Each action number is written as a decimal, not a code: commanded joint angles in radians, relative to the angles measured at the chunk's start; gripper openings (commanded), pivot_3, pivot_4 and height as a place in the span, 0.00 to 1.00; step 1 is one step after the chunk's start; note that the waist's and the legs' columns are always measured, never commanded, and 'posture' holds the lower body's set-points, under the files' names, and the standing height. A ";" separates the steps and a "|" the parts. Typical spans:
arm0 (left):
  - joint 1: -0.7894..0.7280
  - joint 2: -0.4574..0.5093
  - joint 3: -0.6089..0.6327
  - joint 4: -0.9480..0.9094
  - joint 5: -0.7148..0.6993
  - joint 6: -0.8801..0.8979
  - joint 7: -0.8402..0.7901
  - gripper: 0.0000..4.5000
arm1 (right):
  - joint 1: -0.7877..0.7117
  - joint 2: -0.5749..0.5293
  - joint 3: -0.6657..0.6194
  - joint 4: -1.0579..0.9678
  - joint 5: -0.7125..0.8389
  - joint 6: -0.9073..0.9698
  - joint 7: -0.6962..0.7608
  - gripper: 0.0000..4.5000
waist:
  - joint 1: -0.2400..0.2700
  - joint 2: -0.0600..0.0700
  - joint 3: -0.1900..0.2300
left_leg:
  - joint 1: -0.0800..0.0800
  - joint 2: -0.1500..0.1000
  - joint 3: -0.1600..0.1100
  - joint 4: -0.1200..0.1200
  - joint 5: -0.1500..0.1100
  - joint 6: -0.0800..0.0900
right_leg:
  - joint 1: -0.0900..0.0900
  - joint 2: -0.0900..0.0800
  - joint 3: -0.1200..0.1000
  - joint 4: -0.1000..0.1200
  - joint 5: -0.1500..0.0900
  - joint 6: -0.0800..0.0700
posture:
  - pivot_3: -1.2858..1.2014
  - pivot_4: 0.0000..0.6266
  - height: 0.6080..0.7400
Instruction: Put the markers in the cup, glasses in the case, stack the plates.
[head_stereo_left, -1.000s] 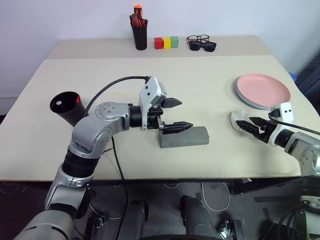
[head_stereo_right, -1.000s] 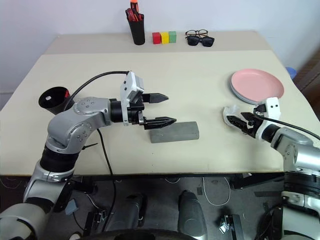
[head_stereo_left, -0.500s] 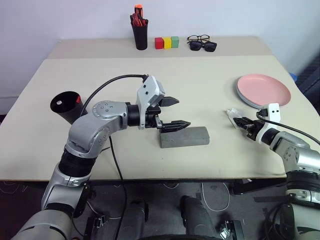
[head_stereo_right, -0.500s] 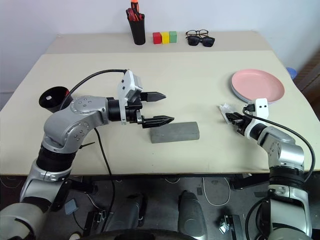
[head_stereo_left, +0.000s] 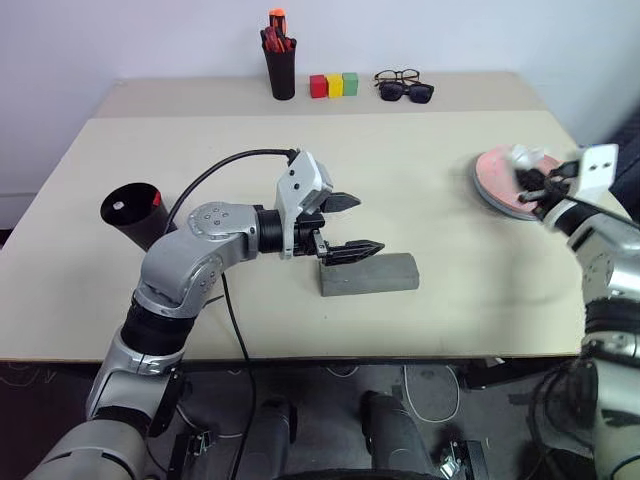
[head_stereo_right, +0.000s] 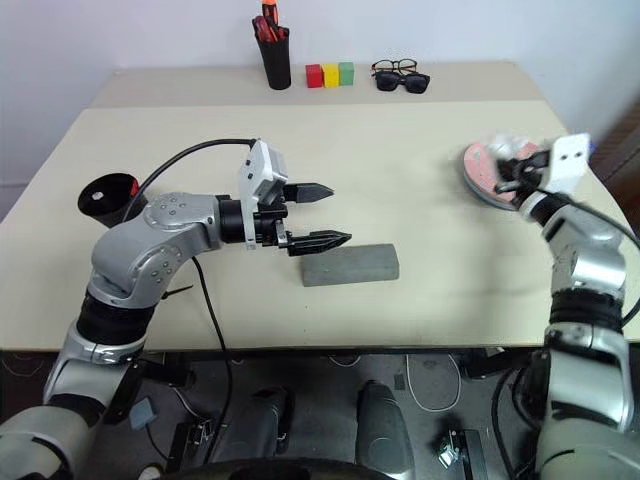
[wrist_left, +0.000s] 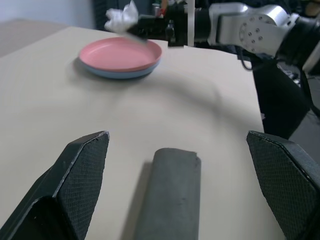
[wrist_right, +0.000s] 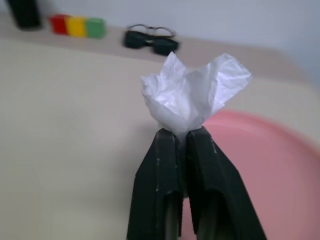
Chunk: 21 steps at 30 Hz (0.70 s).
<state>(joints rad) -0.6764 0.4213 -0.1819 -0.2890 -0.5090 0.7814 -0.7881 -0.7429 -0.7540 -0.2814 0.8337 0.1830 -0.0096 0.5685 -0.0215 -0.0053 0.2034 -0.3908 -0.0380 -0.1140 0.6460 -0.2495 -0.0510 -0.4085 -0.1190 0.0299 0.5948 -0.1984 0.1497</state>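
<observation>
case mid-table, plates rt edge

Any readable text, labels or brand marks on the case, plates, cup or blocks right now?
None can be read. The grey case, pink plate, black cup and the three coloured blocks show no lettering; nor does the tissue in the right claw.

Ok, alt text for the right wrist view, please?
The right claw, shut, pinches a crumpled white tissue above the pink plate. Behind on the table lie sunglasses and red, yellow and green blocks.
</observation>
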 joint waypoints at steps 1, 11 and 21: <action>0.000 -0.019 0.019 -0.017 0.032 -0.038 0.055 1.00 | -0.093 -0.037 0.067 0.225 -0.129 -0.172 -0.095 0.01 | -0.001 0.000 0.000 | 0.000 0.000 0.000 0.000 0.000 0.000 | 0.000 0.000 0.000 0.000 0.000 0.000 | 0.52 0.24 1.00; 0.053 -0.018 0.064 -0.076 0.037 -0.005 0.152 1.00 | -0.241 -0.033 0.113 0.465 -0.230 -0.271 -0.252 0.44 | -0.026 0.000 0.000 | 0.000 0.000 0.000 0.000 0.000 0.000 | 0.000 0.000 0.001 0.000 0.000 0.000 | 0.52 0.24 1.00; 0.225 -0.076 0.129 -0.095 0.136 -0.330 0.239 1.00 | -0.152 -0.082 0.017 0.323 -0.100 -0.412 -0.041 0.66 | -0.020 0.000 0.000 | 0.000 0.000 0.000 -0.001 0.000 0.000 | 0.000 0.000 0.001 -0.001 0.000 0.000 | 0.52 0.24 1.00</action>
<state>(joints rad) -0.4633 0.3399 -0.1092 -0.3468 -0.3748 0.5052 -0.5543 -0.9152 -0.7952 -0.2199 1.2343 0.0244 -0.3796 0.4497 -0.0414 -0.0055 0.2035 -0.3909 -0.0382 -0.1139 0.6452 -0.2494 -0.0512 -0.4085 -0.1191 0.0308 0.5940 -0.1983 0.1496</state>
